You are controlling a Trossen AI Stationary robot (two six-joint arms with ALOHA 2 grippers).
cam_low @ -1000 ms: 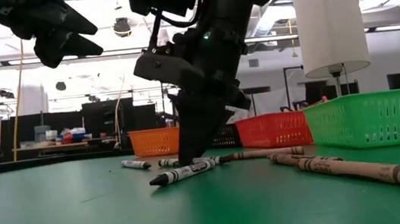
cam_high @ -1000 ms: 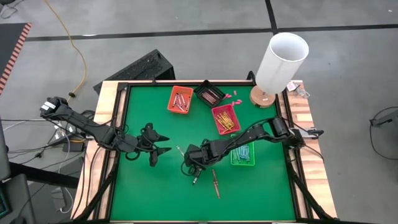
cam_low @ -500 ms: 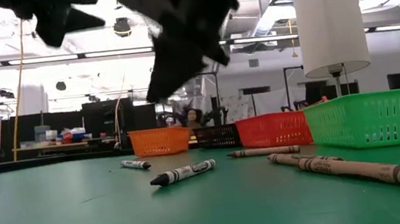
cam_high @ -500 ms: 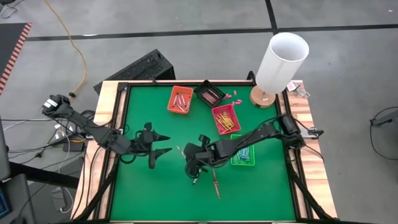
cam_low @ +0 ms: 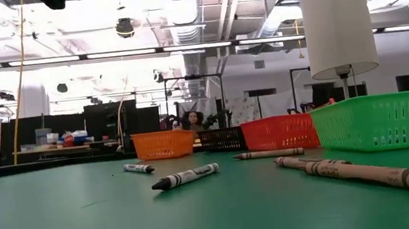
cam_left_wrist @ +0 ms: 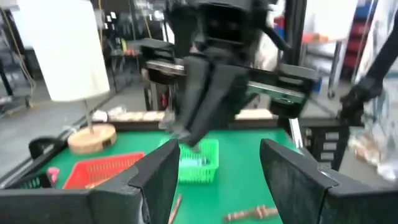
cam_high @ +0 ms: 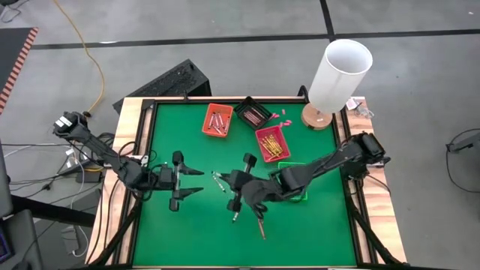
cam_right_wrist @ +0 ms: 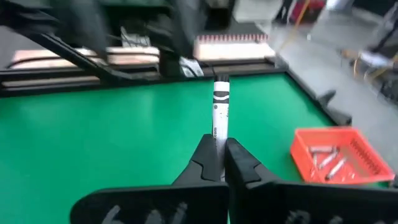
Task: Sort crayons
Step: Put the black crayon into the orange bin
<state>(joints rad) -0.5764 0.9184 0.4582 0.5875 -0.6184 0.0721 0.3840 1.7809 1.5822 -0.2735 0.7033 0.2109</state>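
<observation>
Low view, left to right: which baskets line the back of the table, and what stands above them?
Orange plastic basket → dark mesh basket → red plastic basket → green plastic basket. The white-shaded lamp stands above the green basket's left part.

4 trays (cam_high: 217,120) sit toward the table's (cam_high: 187,232) far side w/ the lamp (cam_high: 339,75) at the far right corner. Loose crayons (cam_low: 185,177) lie mid-table, in front of the trays.
</observation>
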